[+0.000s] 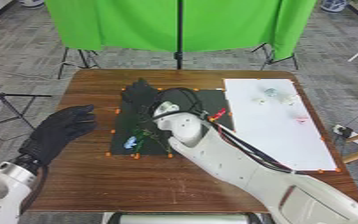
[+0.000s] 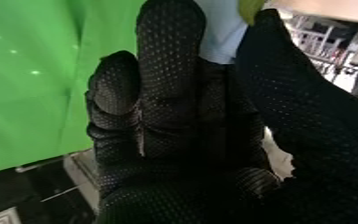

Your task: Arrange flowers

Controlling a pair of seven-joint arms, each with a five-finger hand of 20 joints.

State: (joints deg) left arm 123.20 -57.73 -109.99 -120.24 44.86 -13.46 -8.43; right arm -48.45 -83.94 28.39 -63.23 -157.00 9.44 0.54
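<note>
Flowers lie on the worktop: on the black mat, a blue flower toward eight o'clock and a red flower near three. On the white board, a pale blue flower sits toward twelve, a pink flower near three. The right hand is over the mat's eleven o'clock, fingers loosely curled, thumb apart; whether it touches a flower I cannot tell. The left hand, at nine o'clock, has its fingers loosely extended
</note>
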